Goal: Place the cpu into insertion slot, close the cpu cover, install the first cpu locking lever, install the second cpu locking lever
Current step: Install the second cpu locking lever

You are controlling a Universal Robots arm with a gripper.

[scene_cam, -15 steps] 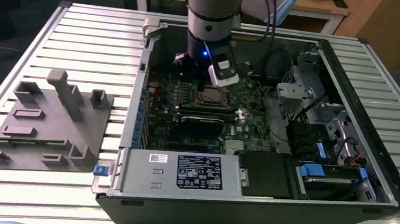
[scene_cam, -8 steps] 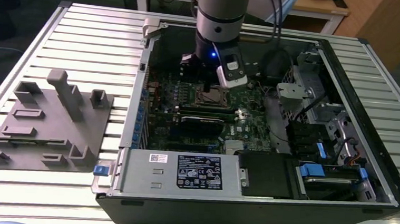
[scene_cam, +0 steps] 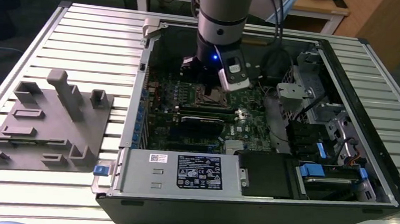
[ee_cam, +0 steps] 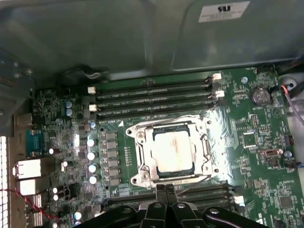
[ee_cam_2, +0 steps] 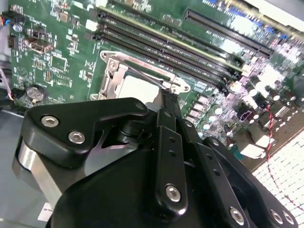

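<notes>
While the arm reaches down into the open computer case (scene_cam: 371, 76) on the slatted tabletop (scene_cam: 65, 28), the gripper (ee_cam: 166, 189) hangs just above the motherboard (ee_cam: 256, 142), at the edge of the insertion slot (ee_cam: 172, 153) that faces the nearer bank of memory slots (ee_cam: 209, 194). Its fingers (ee_cam_2: 167, 102) are pressed together with nothing between them, their tips close to the thin wire locking lever (ee_cam_2: 145, 75) that runs along the socket's side in the second wrist view. In both wrist views the cpu (ee_cam: 173, 152) lies flat inside the slot, its pale metal top showing through the window of the cpu cover (ee_cam: 141, 156), which lies down over it. In the exterior view, a grey fixture block (scene_cam: 48, 120) sits on the tabletop, well apart from the case on the exterior view's left.
</notes>
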